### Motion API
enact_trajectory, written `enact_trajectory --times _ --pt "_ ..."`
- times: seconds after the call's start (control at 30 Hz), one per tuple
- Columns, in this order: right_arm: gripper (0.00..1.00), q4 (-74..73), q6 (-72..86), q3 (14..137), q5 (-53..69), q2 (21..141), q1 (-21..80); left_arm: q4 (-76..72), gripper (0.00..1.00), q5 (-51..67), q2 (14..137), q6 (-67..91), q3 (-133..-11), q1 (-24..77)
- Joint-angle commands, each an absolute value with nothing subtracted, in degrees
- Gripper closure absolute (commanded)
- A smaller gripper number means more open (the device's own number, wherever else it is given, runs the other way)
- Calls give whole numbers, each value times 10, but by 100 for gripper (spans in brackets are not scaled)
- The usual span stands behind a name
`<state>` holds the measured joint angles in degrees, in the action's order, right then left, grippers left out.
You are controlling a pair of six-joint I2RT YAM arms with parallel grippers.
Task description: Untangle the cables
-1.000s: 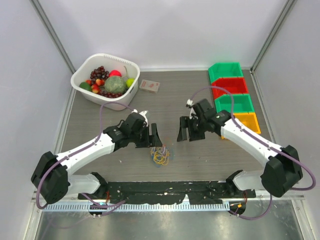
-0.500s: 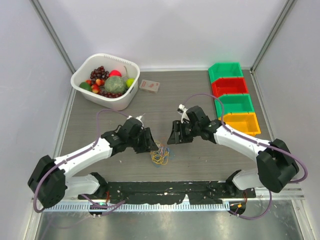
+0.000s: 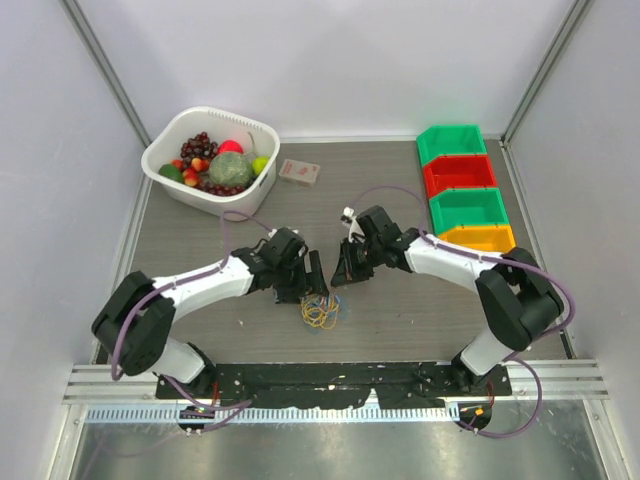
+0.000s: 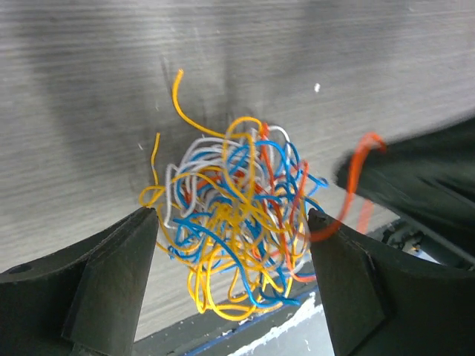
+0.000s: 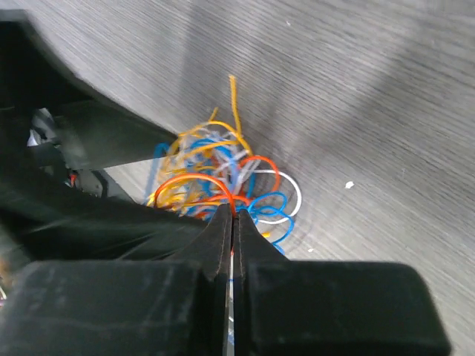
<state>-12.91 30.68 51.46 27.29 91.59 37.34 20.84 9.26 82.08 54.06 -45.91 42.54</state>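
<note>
The cables (image 3: 320, 313) form one small tangle of yellow, blue, white and red-orange cords on the grey table, near its front edge. In the left wrist view the tangle (image 4: 236, 222) sits between the fingers of my left gripper (image 4: 231, 216), which is open and stands astride it without pinching. My left gripper (image 3: 308, 284) and right gripper (image 3: 341, 275) meet just behind the tangle. My right gripper (image 5: 234, 213) is shut on a red-orange cable (image 5: 194, 180) that loops out of the tangle (image 5: 223, 167). That red-orange loop (image 4: 355, 178) also shows stretched toward the right gripper's dark body.
A white tub of fruit (image 3: 158, 160) stands at the back left, with a small card box (image 3: 299, 172) beside it. Green (image 3: 451, 143), red (image 3: 459, 173), green (image 3: 470, 208) and orange (image 3: 482, 238) bins line the right side. A black rail (image 3: 330, 378) runs along the front edge.
Both arms have moved in and down toward the tangle. The right gripper went from open to shut on the red-orange cable. The left gripper now straddles the tangle.
</note>
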Motion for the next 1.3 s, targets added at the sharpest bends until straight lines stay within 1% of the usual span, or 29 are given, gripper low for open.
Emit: enact_trajectory --times 0.0,0.07,0.17,0.27,0.3,0.33,0.43,0.57,0.67,0.77,0.8,0.9,0.97,1.0,1.03,1.07,1.1,1.13,1.2,1.23,1.27 --pt "99 -207 286 600 229 811 375 210 14 63 880 518 -500 412" --pt "99 -249 286 627 208 756 375 214 14 72 921 515 -517 407" --pt "99 -300 298 701 196 701 375 229 16 92 976 498 -549 406" --pt "99 -318 305 785 171 670 375 227 16 90 985 499 -538 405" --pt "99 -329 305 838 148 668 374 222 16 90 983 499 -529 404" --pt "99 -337 304 864 135 669 374 220 16 88 972 499 -520 403" --pt "99 -359 291 994 86 677 374 219 16 71 938 495 -492 397" --pt "99 -374 281 1115 69 702 374 241 16 43 880 482 -472 376" --pt "99 -358 280 1166 70 714 374 248 16 34 839 476 -455 345" --pt "99 -322 291 1198 75 710 374 235 13 60 806 475 -432 301" --pt "99 -303 294 1194 78 708 374 222 11 75 794 471 -419 287" --pt "99 -301 298 1120 63 699 374 170 10 129 739 462 -402 270" --pt "99 -311 307 1043 70 694 374 170 11 141 705 453 -416 270" --pt "99 -310 305 970 84 688 374 176 11 142 688 448 -427 270" --pt "99 -309 303 936 85 676 374 179 11 145 673 443 -438 270" --pt "99 -303 302 854 82 669 374 188 11 146 661 438 -452 270" --pt "99 -301 301 821 80 656 374 204 12 145 649 434 -466 270" --pt "99 -301 300 768 83 651 374 216 11 142 641 429 -480 270" --pt "99 -295 299 718 95 646 374 249 5 136 634 425 -505 270" --pt "99 -299 301 713 92 647 374 267 2 138 635 420 -520 270" --pt "99 -299 301 708 91 644 374 285 1 140 637 415 -532 270"
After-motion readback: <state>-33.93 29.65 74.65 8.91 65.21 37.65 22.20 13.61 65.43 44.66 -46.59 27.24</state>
